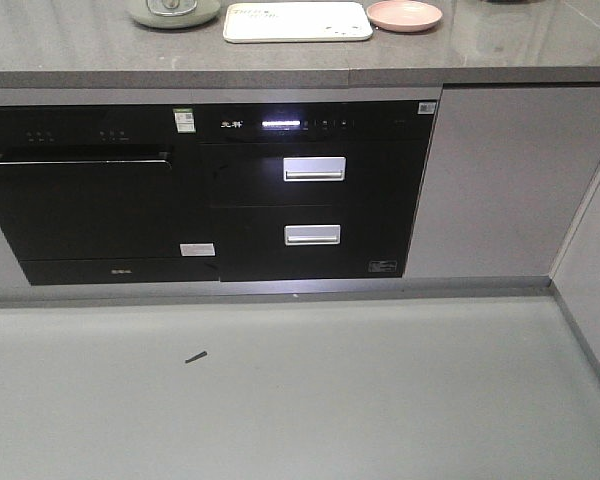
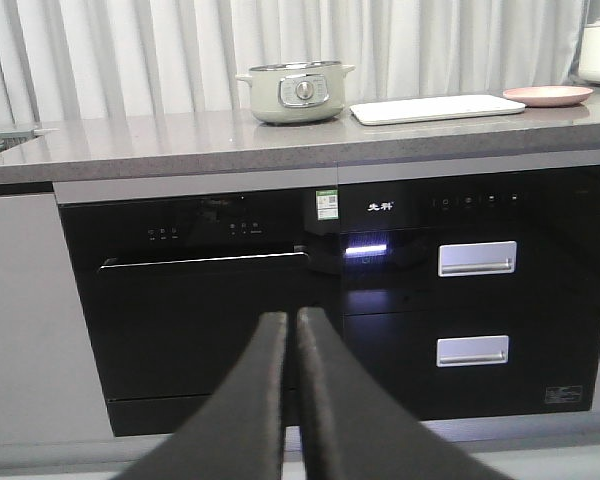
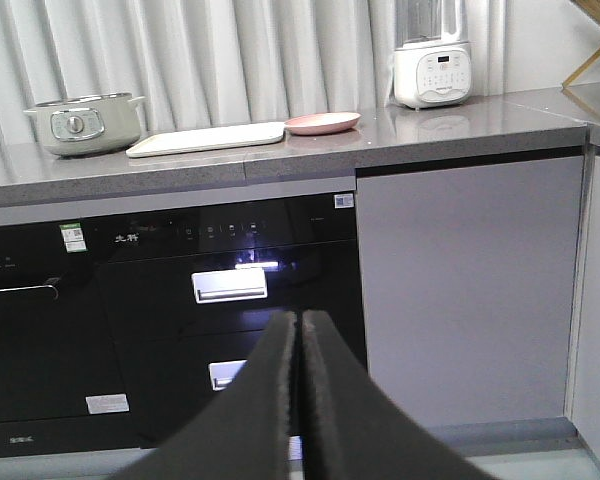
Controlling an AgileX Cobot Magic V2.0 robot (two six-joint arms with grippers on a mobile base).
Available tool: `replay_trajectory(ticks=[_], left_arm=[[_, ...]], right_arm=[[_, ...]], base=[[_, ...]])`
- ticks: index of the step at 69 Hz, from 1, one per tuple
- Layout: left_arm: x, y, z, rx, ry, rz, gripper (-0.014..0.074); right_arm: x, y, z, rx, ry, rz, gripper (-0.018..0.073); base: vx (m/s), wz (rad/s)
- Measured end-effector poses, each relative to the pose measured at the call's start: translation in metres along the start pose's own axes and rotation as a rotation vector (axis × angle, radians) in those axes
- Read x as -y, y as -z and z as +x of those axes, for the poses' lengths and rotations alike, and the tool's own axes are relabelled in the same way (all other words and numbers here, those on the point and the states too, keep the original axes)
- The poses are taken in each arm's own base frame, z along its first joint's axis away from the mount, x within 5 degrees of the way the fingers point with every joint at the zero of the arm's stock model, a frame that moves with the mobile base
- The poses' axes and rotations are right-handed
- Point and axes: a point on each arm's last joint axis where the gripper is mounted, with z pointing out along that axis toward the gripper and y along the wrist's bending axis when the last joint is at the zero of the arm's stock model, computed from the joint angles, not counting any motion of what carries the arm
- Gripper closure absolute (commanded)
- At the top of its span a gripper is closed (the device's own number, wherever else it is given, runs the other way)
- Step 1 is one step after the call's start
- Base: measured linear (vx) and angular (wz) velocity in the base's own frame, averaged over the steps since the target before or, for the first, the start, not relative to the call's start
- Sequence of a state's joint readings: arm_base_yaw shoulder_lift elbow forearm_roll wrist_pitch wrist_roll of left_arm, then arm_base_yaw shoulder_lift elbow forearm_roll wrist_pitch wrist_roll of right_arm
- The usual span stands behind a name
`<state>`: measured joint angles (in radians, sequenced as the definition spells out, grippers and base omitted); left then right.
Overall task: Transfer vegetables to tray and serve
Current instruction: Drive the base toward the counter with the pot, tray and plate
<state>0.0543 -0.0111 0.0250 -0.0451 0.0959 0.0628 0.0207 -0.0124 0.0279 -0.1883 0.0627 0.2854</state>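
The cream tray point(image 1: 298, 21) lies flat on the grey countertop point(image 1: 80, 45), between a pale green pot and a pink plate; it also shows in the left wrist view as the tray point(image 2: 437, 108) and in the right wrist view as the tray point(image 3: 207, 138). No vegetables show in any view. My left gripper point(image 2: 292, 316) hangs in front of the black oven, shut with nothing in it. My right gripper point(image 3: 300, 316) hangs before the black drawers, also shut and empty. Both are higher than the counter and short of it.
A pale green pot point(image 2: 296, 92) stands left of the tray, a round pink plate point(image 1: 404, 14) right of it. A white blender point(image 3: 432, 60) stands further right. Below the counter are a black oven point(image 1: 90, 200), black drawers point(image 1: 313, 205) and a grey cabinet door point(image 1: 500, 180).
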Motion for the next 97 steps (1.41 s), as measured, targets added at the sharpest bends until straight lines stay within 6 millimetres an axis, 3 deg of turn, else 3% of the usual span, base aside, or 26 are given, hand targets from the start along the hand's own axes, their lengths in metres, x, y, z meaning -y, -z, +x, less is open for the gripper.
replay_trajectory(ticks=[97], left_arm=[[0.0000, 0.0000, 0.0000, 0.000, 0.000, 0.000, 0.0602]], right_arm=[[0.0000, 0.0000, 0.0000, 0.000, 0.000, 0.000, 0.0562]], base=[[0.12, 0.02]])
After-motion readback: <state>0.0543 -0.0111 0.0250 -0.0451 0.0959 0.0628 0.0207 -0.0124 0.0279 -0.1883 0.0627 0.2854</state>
